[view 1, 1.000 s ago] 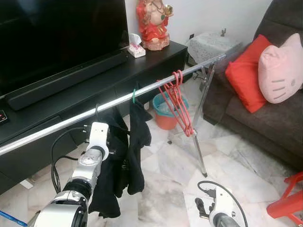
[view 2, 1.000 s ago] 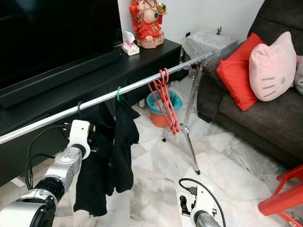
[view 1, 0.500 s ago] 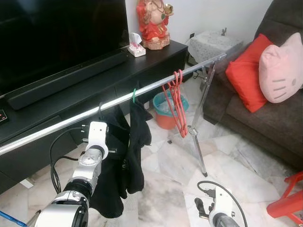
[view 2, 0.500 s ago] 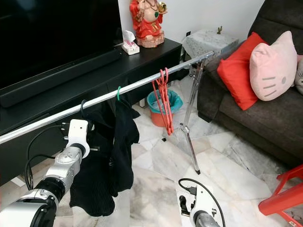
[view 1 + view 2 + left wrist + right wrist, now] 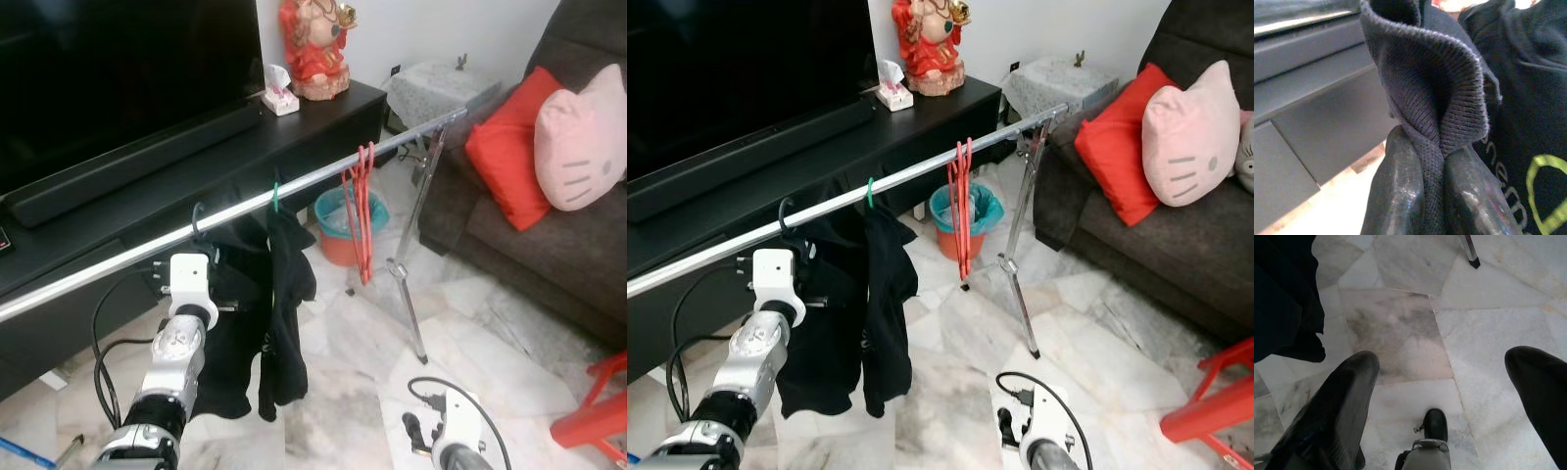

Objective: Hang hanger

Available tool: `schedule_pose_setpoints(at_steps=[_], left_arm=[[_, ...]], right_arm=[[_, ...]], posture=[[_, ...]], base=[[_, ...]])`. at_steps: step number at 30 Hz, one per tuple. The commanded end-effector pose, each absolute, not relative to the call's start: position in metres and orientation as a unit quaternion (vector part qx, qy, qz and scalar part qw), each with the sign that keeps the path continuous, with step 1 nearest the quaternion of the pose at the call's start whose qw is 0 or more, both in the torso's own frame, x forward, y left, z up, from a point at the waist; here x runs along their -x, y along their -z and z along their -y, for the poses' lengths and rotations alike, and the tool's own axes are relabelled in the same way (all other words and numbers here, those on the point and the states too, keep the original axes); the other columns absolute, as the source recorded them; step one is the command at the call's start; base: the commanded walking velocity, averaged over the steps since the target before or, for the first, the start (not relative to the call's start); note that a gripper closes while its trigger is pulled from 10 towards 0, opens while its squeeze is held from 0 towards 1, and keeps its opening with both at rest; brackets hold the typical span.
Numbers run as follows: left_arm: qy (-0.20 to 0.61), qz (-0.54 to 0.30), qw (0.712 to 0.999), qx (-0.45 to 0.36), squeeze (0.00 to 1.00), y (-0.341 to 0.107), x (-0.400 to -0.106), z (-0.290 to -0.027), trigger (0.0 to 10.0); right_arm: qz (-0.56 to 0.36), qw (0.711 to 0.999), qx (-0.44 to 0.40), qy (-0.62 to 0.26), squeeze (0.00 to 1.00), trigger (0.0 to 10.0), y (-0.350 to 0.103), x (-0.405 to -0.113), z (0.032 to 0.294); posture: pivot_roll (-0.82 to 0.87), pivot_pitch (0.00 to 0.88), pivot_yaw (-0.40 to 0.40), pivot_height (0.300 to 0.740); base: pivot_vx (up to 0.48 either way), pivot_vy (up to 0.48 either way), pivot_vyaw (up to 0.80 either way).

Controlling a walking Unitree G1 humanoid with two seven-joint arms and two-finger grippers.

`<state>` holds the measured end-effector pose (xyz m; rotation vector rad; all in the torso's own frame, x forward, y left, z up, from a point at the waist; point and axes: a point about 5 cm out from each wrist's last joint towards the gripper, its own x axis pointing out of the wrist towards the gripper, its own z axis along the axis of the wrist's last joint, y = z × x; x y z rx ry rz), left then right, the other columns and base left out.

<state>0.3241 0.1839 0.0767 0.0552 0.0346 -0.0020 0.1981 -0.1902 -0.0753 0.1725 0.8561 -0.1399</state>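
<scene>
Hanger hooked on rail — left hand pinching black garment.

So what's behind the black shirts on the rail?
Behind the black shirts a black TV cabinet shows. The shirts and left gripper, shut on fabric, hide its lower front.

Hanger body hidden under black garment

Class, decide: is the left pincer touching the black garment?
Touching. In the left wrist view, the left pincer has its fingers pinched on a fold of the black garment.
</scene>
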Motion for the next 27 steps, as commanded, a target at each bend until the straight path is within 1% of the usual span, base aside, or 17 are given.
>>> schedule_pose_setpoints(at_steps=[1, 6, 8, 10, 13, 20, 27], left_arm=[[0.009, 0.010, 0.999, -0.044, 0.00, -0.082, -0.318, -0.187, 10.0], [0.013, -0.017, 0.998, -0.054, 0.00, -0.063, -0.292, -0.196, 10.0], [0.017, -0.041, 0.997, -0.068, 0.00, -0.052, -0.277, -0.200, 10.0], [0.021, -0.056, 0.995, -0.079, 0.00, -0.044, -0.271, -0.201, 10.0], [0.008, -0.065, 0.996, -0.068, 0.00, -0.041, -0.268, -0.202, 10.0], [0.019, -0.050, 0.997, -0.056, 0.00, -0.054, -0.283, -0.189, 10.0], [0.016, -0.048, 0.997, -0.052, 0.00, -0.057, -0.287, -0.187, 10.0]], right_arm=[[-0.421, 0.901, -0.081, 0.063, 0.00, 10.0, 0.077, -0.195, 0.190], [-0.423, 0.901, -0.077, 0.060, 0.00, 10.0, 0.077, -0.194, 0.190], [-0.423, 0.901, -0.077, 0.061, 0.00, 10.0, 0.078, -0.194, 0.190], [-0.424, 0.901, -0.077, 0.061, 0.00, 10.0, 0.078, -0.193, 0.190], [-0.423, 0.900, -0.084, 0.061, 0.00, 10.0, 0.078, -0.193, 0.189], [-0.416, 0.902, -0.085, 0.075, 0.00, 10.0, 0.077, -0.196, 0.190], [-0.414, 0.903, -0.086, 0.080, 0.00, 10.0, 0.076, -0.197, 0.191]], posture=[[-0.03, 0.000, 0.024, 0.740], [-0.03, 0.000, 0.026, 0.740], [-0.02, 0.000, 0.026, 0.740], [-0.02, 0.000, 0.024, 0.740], [-0.02, 0.000, 0.023, 0.740], [-0.03, 0.000, 0.029, 0.740], [-0.02, 0.000, 0.026, 0.740]], base=[[0.000, 0.000, 0.00], [0.000, 0.000, 0.00], [0.000, 0.000, 0.00], [0.000, 0.000, 0.00], [0.000, 0.000, 0.00], [0.000, 0.000, 0.00], [0.000, 0.000, 0.00]])
